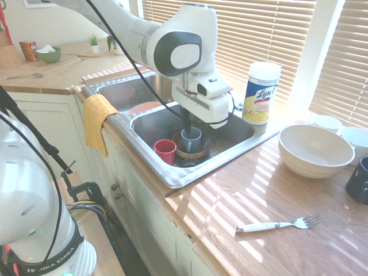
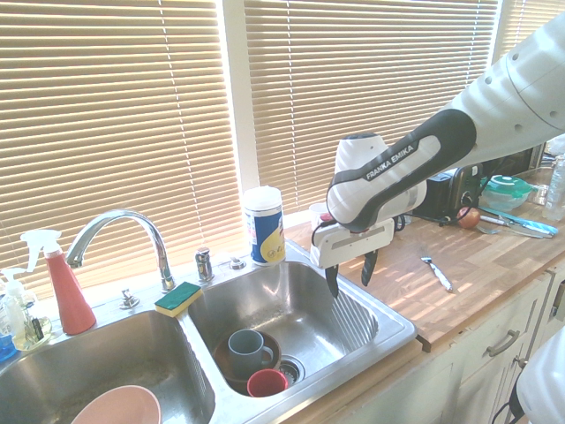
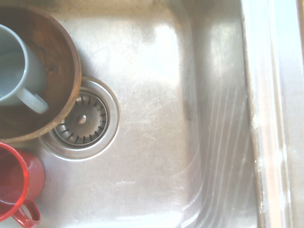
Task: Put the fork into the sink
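Note:
The fork [image 1: 279, 225], white-handled with silver tines, lies flat on the wooden counter, away from the sink [image 1: 172, 172]. In the second exterior view the fork [image 2: 437, 272] rests on the counter beyond the arm. My gripper [image 2: 350, 284] hangs open over one basin of the sink [image 2: 388, 318], its dark fingers apart with nothing between them. From the first exterior view the gripper [image 1: 198, 131] is high over that basin, above the dishes. The wrist view looks down on the bare steel sink floor [image 3: 156, 118] and its drain [image 3: 81, 119].
A blue-grey mug [image 1: 191, 138] sits in a wooden bowl [image 1: 191, 153], with a red cup [image 1: 165, 150] beside it. A yellow cloth [image 1: 98, 118] hangs over the rim. Wipes canister [image 1: 261, 92], white bowl [image 1: 315, 149], faucet [image 2: 119, 231] and sponge [image 2: 178, 298] surround the sink.

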Available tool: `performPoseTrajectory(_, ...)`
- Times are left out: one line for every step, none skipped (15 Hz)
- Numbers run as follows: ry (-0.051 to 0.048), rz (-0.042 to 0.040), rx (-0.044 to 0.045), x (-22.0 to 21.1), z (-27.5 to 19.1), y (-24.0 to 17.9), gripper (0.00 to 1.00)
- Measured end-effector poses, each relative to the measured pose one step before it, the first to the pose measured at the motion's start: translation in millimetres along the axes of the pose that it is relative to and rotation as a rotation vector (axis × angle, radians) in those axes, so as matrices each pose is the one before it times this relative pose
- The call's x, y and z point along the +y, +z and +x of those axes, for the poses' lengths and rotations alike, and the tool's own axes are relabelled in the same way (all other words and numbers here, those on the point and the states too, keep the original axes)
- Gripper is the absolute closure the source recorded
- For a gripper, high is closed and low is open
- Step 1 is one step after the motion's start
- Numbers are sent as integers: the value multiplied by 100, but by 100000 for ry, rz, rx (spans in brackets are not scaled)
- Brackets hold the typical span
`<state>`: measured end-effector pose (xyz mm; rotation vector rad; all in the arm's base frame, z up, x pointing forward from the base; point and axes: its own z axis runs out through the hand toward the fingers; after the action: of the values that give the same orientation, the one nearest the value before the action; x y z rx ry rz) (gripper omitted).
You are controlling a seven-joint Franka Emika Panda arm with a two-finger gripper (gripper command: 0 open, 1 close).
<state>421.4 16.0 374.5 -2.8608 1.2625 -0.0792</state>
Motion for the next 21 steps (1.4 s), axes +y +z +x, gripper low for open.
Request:
performPoseTrajectory(2,-111,-108,-3,3,68,0)
performPoseTrajectory(655,-51,-60,14,39,34,0)
performPoseTrajectory(1666,338,247,64,270,-179,0)
performPoseTrajectory(2249,506,338,214,602,-424,0)
performPoseTrajectory(2415,461,247,449,793,-558,0)
performPoseTrajectory(2868,-99,-224,807,943,-588,0)
performPoseTrajectory(3087,-320,-550,1076,878,-552,0)
performPoseTrajectory(3435,-349,-1043,1452,1108,-577,0)
performPoseTrajectory(3096,-15,-1085,1603,1233,-485,0)
performPoseTrajectory(3001,-11,-1243,1661,1294,-324,0)
performPoseTrajectory(2699,172,-1103,1764,1446,-288,0)
performPoseTrajectory(2524,76,-935,1786,1452,-185,0)
performPoseTrajectory(2260,312,-384,1619,1368,-84,0)
performPoseTrajectory(2059,112,-324,1671,1269,163,0)
performPoseTrajectory(2065,3,-719,1755,1157,453,0)
performPoseTrajectory(1830,292,-483,1573,1014,409,0)
performPoseTrajectory(1166,332,234,1230,883,294,0)
performPoseTrajectory(302,358,784,773,715,153,0)
performPoseTrajectory(-694,766,1033,359,540,76,0)
performPoseTrajectory(-1354,751,1057,40,342,102,0)
performPoseTrajectory(-1678,731,1271,-127,221,68,0)
